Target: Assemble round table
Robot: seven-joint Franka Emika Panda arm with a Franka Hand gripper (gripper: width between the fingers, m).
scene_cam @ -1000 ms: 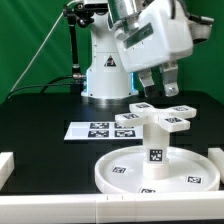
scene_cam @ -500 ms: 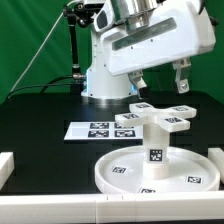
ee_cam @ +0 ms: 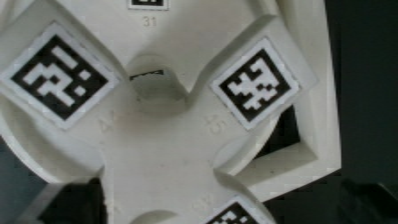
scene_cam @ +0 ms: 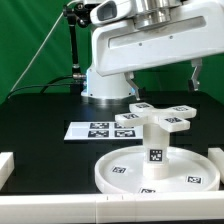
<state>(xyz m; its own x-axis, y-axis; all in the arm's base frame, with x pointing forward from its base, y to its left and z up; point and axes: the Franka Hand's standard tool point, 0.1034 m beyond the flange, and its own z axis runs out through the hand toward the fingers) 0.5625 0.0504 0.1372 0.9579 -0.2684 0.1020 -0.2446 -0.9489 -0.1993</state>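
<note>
The large round disc (scene_cam: 118, 172) lies at the front of the black table. The short thick leg (scene_cam: 155, 150) stands upright at its middle, and the cross-bar foot (scene_cam: 160, 119) sits on top of the leg. My gripper (scene_cam: 166, 80) hangs above the foot, apart from it, open and empty, with its dark fingers (scene_cam: 197, 72) spread wide. In the wrist view the foot (ee_cam: 169, 110) fills the picture from above with its square tags; the fingertips do not show clearly there.
The marker board (scene_cam: 92, 130) lies behind the disc, towards the exterior view's left. White corner brackets stand at the left edge (scene_cam: 5, 166) and the right edge (scene_cam: 215, 156). A white bar (scene_cam: 90, 212) runs along the front. The robot base (scene_cam: 104, 75) stands behind.
The gripper has turned above the foot, one finger swinging towards the exterior view's left, the other towards its right. The foot, leg and disc have not moved.
</note>
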